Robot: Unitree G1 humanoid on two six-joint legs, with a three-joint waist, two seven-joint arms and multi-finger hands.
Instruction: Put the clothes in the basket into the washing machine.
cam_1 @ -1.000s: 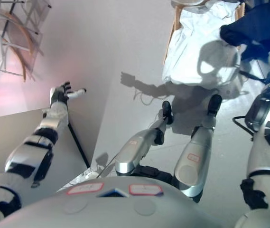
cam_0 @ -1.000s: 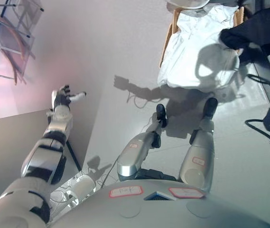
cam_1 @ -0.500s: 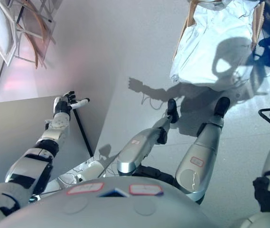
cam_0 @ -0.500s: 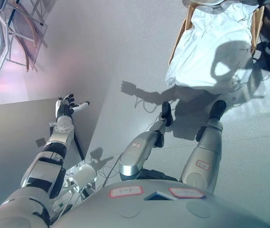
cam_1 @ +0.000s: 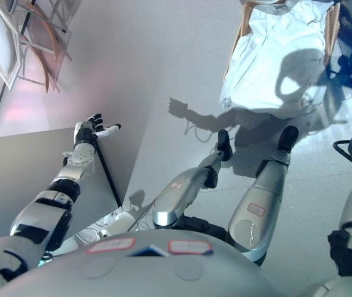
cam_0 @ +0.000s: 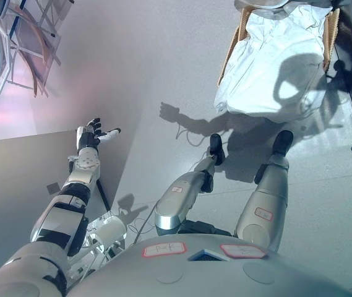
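Left hand (cam_0: 90,135) is raised at the view's left with fingers spread and straight, holding nothing, just above the top edge of a grey panel (cam_0: 15,179); the right hand shows in neither view. Pale grey floor (cam_0: 157,68) lies bare between that hand and the wicker basket (cam_0: 231,46) at top right, where white clothes (cam_0: 271,59) spill over its near edge. Chairs (cam_0: 15,37) stand at top left, well apart from the basket.

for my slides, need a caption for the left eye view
Left hand open, raised by a grey panel; white clothes in the basket.
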